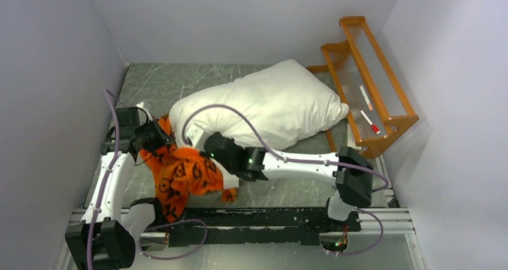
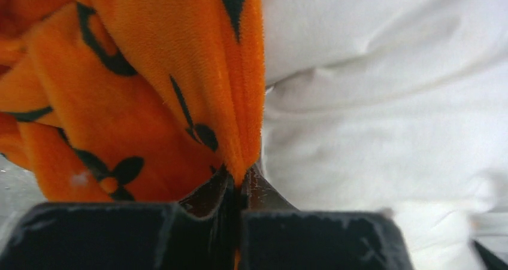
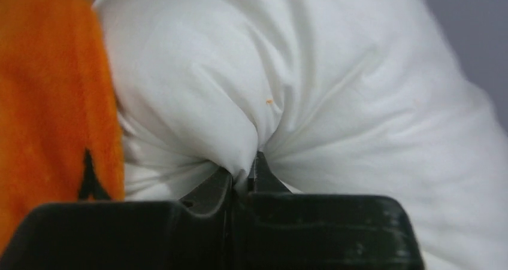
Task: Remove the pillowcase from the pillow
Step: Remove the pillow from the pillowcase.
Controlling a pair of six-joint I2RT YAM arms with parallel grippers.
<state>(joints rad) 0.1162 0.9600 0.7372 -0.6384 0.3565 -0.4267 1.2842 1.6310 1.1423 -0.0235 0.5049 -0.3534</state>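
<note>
Finishing the strip-off, by the look of it: clamping a pillowcase [image 2: 120,102] fold tight in left gripper [image 2: 239,183], pinching pillow [image 3: 335,102] cloth tight in right gripper [image 3: 248,174] as anchor. Pillowcase bunched near-left, touching pillow's left end; pillow lying mid-table. Next, probably: open left to let go of pillowcase, hold right. Tight by left wall [image 1: 54,102]; rack [image 1: 371,72] just beside pillow's far-right corner.
</note>
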